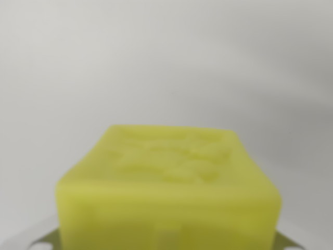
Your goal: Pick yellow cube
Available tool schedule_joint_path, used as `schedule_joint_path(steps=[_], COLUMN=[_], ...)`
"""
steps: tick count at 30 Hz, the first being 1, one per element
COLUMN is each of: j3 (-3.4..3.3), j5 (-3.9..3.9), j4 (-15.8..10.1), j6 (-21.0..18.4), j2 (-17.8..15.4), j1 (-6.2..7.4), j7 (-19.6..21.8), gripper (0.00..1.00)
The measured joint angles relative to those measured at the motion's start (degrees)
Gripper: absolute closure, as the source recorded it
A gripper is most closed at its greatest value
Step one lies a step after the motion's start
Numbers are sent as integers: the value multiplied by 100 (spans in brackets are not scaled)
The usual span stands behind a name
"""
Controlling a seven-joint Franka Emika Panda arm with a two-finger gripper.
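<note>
- Pale grey blankness is filling everything behind the yellow cube (pixel 169 192), with no edge or seam showing where a surface might end.
- I am seeing the yellow cube fill the lower half of my wrist view, blurred from closeness, its embossed top face tilting up toward the lens and one flat side facing me.
- Small slivers of grey metal (pixel 285 242) are peeking out at the cube's lower corners, on both the wrist view's left and right; I am judging these to be parts of my pincer flanking the block.
- I cannot tell whether my pincer is apart or clamped on the cube, since the fingertips are lying hidden behind it.
- I am reading the cube's centring between those metal pieces as deliberate: a block sitting squarely there suits a grip on two opposite flat sides.
- Nothing is marking a long axis, the cube looking roughly equal in width and depth; its near face is running straight across the view, square to my camera.
</note>
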Motion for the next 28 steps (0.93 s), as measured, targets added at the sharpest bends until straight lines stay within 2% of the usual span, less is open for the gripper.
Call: schedule_joint_path(steps=[21, 28], j3=[0, 0], j5=[9, 10], j4=[252, 275], j6=[-659, -704], j2=[-407, -430], j1=[0, 0], j7=[-6, -7], gripper=[100, 100])
